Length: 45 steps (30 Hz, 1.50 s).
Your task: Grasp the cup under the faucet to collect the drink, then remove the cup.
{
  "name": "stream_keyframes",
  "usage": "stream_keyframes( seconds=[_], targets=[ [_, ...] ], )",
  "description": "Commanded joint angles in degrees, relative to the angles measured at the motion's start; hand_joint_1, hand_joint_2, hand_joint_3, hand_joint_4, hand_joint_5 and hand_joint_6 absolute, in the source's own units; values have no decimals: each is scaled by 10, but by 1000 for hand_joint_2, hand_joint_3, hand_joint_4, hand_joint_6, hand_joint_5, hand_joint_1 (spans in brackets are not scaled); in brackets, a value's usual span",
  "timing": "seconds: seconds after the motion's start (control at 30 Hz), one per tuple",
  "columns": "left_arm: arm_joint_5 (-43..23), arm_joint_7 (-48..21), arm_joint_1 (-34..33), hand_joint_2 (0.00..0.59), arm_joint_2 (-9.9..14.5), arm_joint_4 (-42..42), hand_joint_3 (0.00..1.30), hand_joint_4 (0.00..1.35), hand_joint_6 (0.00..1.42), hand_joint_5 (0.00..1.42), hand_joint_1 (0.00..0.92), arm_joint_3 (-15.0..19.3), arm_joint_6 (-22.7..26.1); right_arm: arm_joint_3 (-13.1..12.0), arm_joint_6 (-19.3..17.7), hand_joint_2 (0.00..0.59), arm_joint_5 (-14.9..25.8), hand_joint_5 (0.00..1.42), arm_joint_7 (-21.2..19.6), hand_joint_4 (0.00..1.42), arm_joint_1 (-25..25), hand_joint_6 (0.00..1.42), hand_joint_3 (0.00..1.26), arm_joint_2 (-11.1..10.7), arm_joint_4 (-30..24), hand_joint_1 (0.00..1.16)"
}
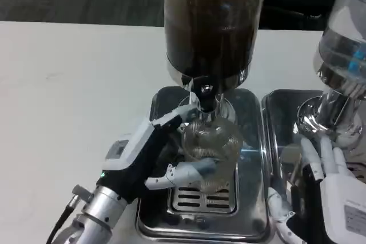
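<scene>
The white table (68, 101) runs back to its far edge, where a dark floor begins. Near the table's front edge stands a tall drink dispenser (209, 21) with dark liquid in its clear tank, on a shiny metal base tray (251, 141) with a slotted drip grate. A second dispenser (343, 44) with a clear tank stands on its own metal tray at the table's right edge. The left hand (166, 152) wraps its fingers around the cup (210, 144), a clear ribbed glass held upright directly under the faucet (205, 96), above the grate. The right hand (329, 181) rests at the second dispenser's foot, fingers spread and extended, holding nothing.
</scene>
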Motion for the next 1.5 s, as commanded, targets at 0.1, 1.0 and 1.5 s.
stream_keyframes(
  seconds=[0.1, 1.0, 1.5],
  targets=[
    [-41, -21, 37, 0, 20, -58, 0, 338, 731, 626, 0, 40, -21, -3, -5, 479, 10, 27, 6, 0, -8, 180, 115, -5, 8, 259],
    [-376, -335, 196, 21, 61, -414, 0, 0, 117, 161, 0, 186, 18, -19, -13, 464, 32, 26, 24, 0, -27, 180, 105, -27, 12, 254],
    [-519, -538, 181, 59, 56, -539, 51, 0, 146, 179, 0, 184, 119, -18, -16, 463, 38, 26, 20, 0, -31, 180, 105, -23, 19, 253]
  ],
)
